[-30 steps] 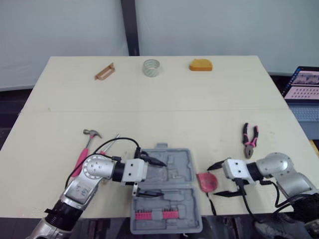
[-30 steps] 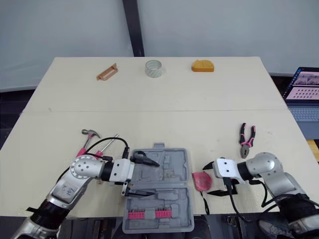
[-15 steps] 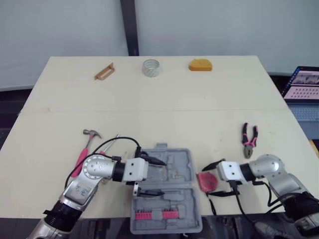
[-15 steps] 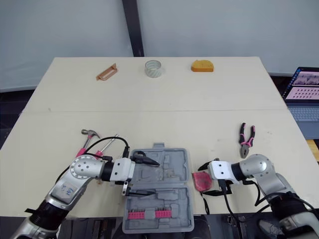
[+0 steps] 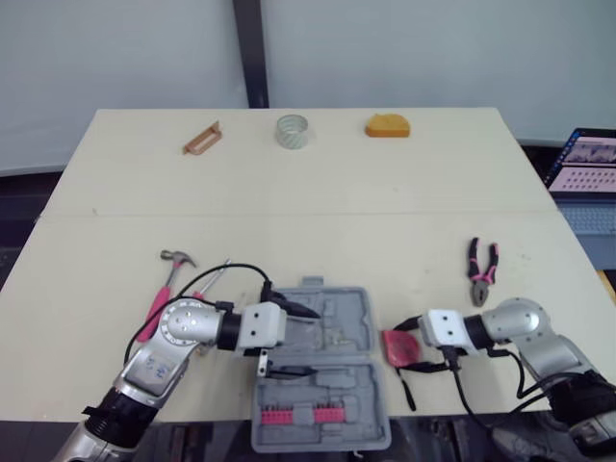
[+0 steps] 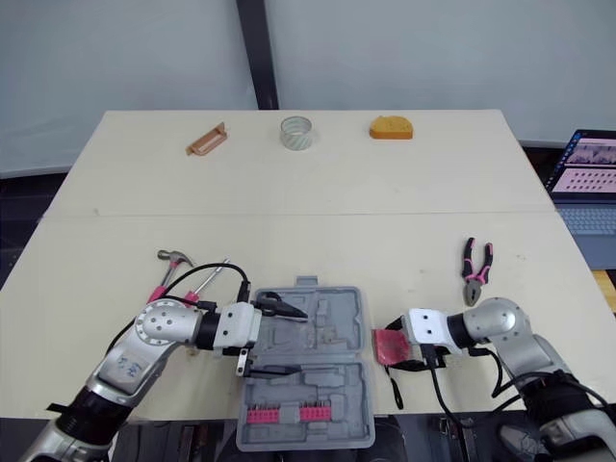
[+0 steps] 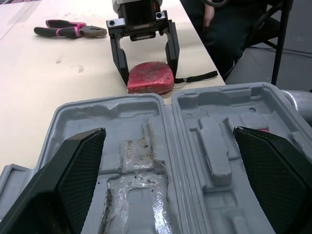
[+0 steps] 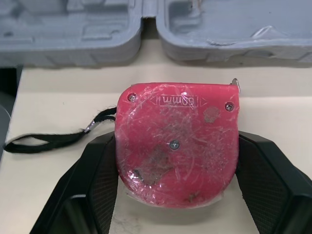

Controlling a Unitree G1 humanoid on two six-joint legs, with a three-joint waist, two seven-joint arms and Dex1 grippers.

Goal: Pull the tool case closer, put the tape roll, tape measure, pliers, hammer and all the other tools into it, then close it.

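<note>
Two fingers (image 8: 97, 187) of right claw (image 7: 147, 70) pinch tape measure (image 8: 178, 146).

The red tape measure (image 8: 178, 146) bears a raised mark inside an arrow-shaped frame near its top edge. It includes the letters "mm" and two figures beside them that cannot be read surely. The laptop (image 5: 585, 164) screen's text, far right, is too small to read.

Left gripper (image 5: 316, 343) hangs spread over the open tool case (image 5: 348, 306), crowding its trays; right gripper (image 7: 148, 73), clamped on the tape measure (image 8: 178, 146), blocks its right flank. The table (image 5: 308, 241) beyond lies open.
</note>
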